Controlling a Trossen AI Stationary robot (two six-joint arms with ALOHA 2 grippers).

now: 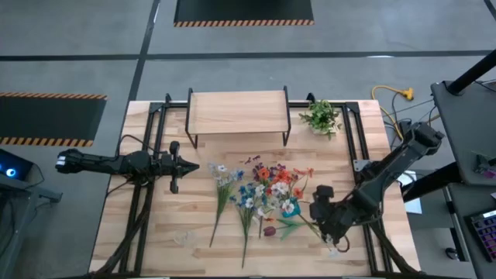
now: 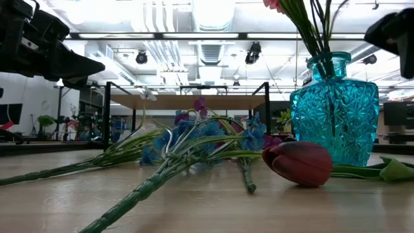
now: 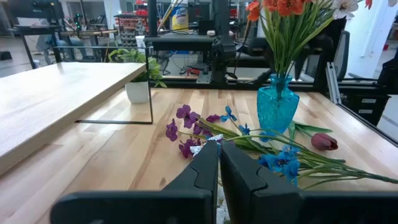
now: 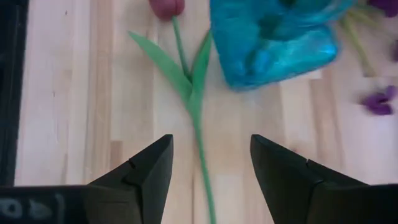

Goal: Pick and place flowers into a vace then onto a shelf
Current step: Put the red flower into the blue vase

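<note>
No readable text — only blurred marks on the right gripper's base and a small label on a container in the background.

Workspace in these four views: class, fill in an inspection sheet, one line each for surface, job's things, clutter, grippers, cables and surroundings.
Surface: light wood table.
Job's things: teal glass vase upright, holding orange-red flowers; loose flowers lie mid-table; dark red tulip lies beside the vase; shelf bare on top.
Clutter: small potted plant beside the shelf.
Grippers: left gripper shut, empty, near the flowers; right gripper open above the tulip's stem.
Cables: yellow cable off the table's right.
Surroundings: grey floor, striped mats.
</note>
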